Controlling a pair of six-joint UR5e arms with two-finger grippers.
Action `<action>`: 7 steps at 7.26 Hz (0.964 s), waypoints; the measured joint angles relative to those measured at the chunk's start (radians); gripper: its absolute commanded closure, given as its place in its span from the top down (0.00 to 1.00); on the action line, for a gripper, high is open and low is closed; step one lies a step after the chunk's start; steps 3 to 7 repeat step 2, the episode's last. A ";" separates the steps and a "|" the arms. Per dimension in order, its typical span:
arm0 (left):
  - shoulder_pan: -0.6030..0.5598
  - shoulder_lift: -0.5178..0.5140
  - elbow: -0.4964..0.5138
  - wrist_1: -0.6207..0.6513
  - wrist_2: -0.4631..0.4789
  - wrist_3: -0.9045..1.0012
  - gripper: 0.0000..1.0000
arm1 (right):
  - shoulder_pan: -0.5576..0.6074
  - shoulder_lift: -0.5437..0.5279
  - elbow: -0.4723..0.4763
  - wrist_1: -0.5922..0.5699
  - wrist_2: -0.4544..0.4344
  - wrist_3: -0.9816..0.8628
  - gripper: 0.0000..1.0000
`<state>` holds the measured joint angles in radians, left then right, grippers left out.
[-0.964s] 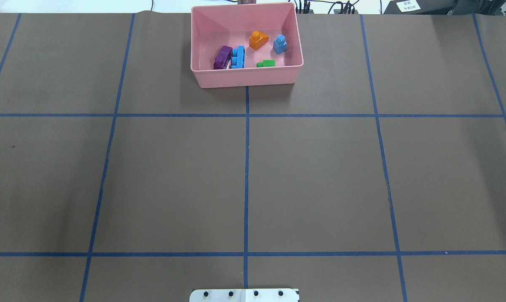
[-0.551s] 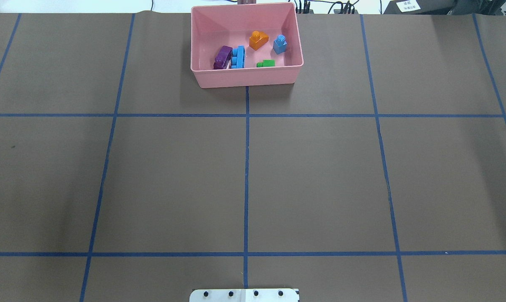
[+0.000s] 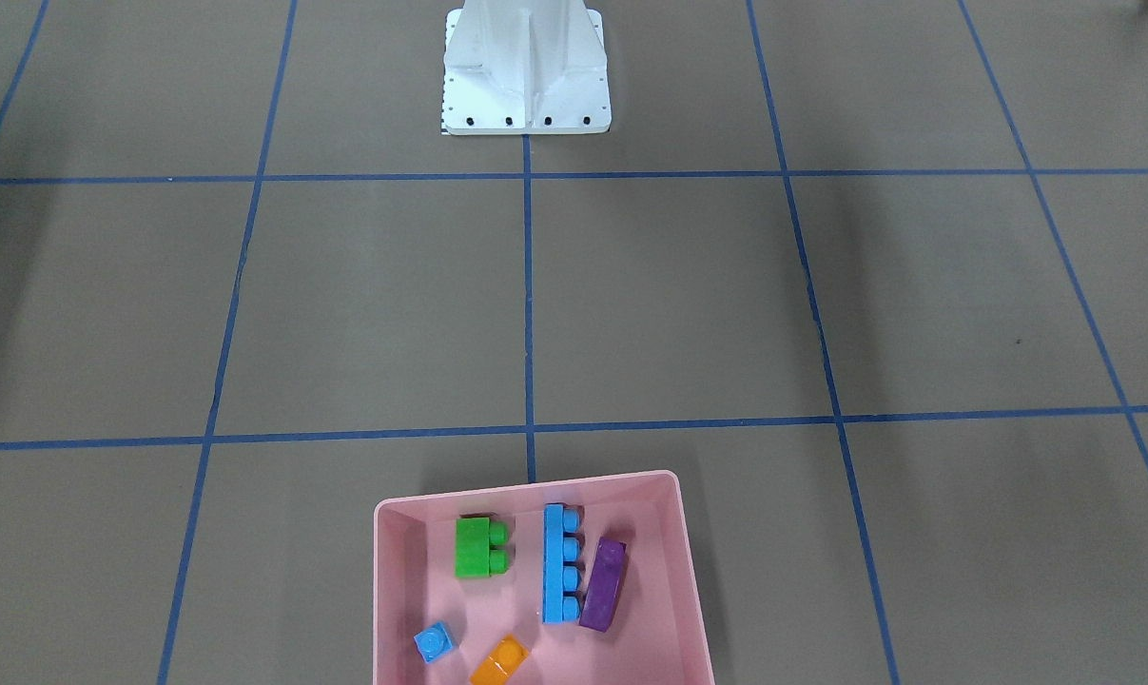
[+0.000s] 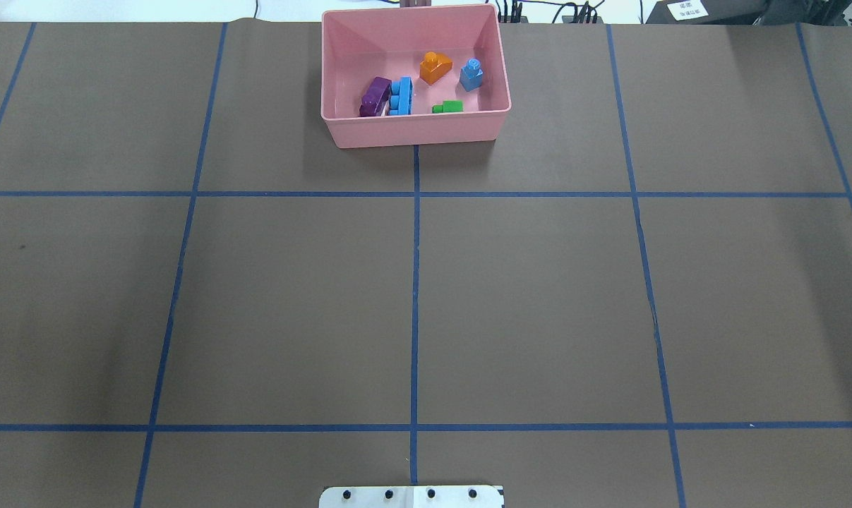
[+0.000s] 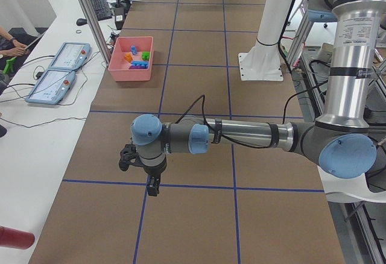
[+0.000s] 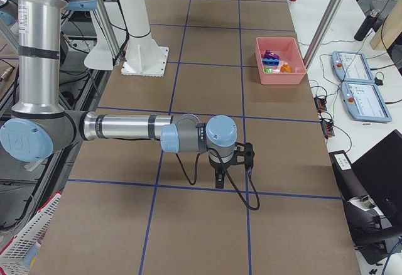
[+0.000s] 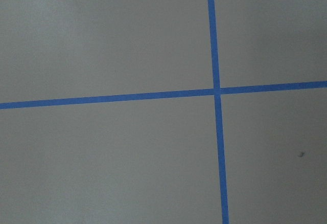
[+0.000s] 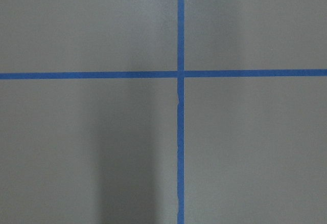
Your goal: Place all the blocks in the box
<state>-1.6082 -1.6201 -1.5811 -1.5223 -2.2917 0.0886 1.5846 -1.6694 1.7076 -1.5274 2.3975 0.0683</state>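
Nothing moved: all studded plastic bricks (image 4: 402,95) lie in the pink plastic box (image 4: 411,130) at the table (image 4: 538,282)'s far edge. I can't tell whether left gripper (image 5: 152,190) or right gripper (image 6: 218,183) is parted; keep both parked.

On my feed the table (image 4: 538,296) is covered in brown paper, ruled into large rectangles by lines of blue tape (image 4: 415,282). I see the pink box (image 4: 415,130) sitting on it at the edge far from the robot, over the centre line. The white base plate (image 3: 526,95) stands at the robot's edge on that same line.
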 measured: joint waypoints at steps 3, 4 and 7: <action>0.001 -0.002 0.003 0.001 0.000 -0.001 1.00 | 0.000 0.000 0.001 0.000 0.000 0.000 1.00; 0.001 -0.002 0.003 0.001 0.000 -0.001 1.00 | 0.000 0.000 0.001 0.000 0.000 0.000 1.00; 0.001 -0.002 0.003 0.001 0.000 -0.001 1.00 | 0.000 0.000 0.001 0.000 0.000 0.000 1.00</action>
